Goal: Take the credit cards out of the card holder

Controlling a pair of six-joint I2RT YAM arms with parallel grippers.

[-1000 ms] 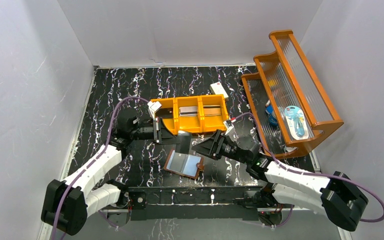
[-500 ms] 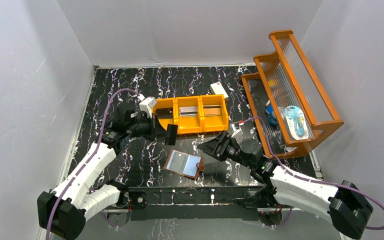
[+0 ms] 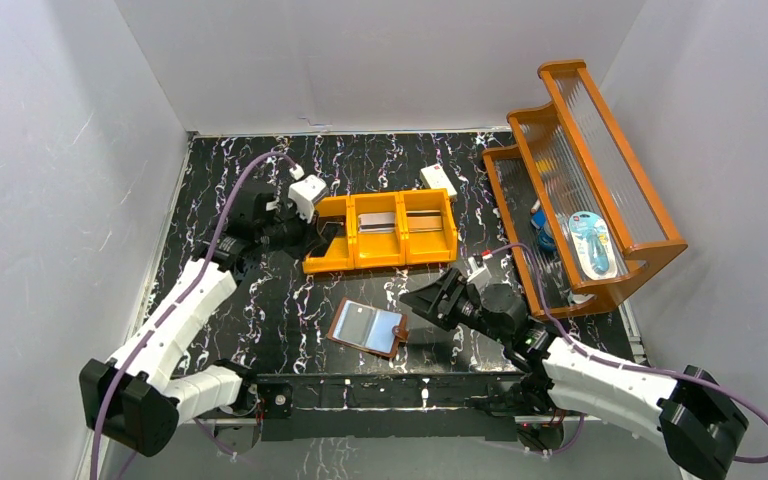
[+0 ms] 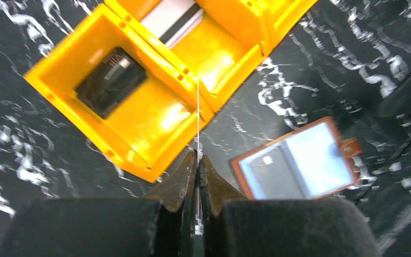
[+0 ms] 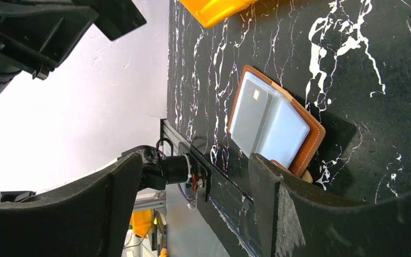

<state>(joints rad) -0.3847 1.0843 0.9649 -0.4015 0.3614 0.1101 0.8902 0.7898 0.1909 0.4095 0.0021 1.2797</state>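
Note:
The card holder lies open on the black table, pale blue-grey inner faces up, and shows again in the left wrist view and the right wrist view. My left gripper is shut on a thin credit card seen edge-on, held over the near wall of the orange tray. A black credit card lies in the tray's left compartment, and grey-silver cards lie in the other two. My right gripper stands open just right of the card holder, holding nothing.
A tall orange tiered rack with a few small items stands along the right side. A cream-white box lies behind the tray. The arm bases and a black rail run along the near edge.
My left gripper has carried the card away from the card holder, back and left to the tray's left compartment. The right gripper has opened wider and drawn back a little toward the near edge.

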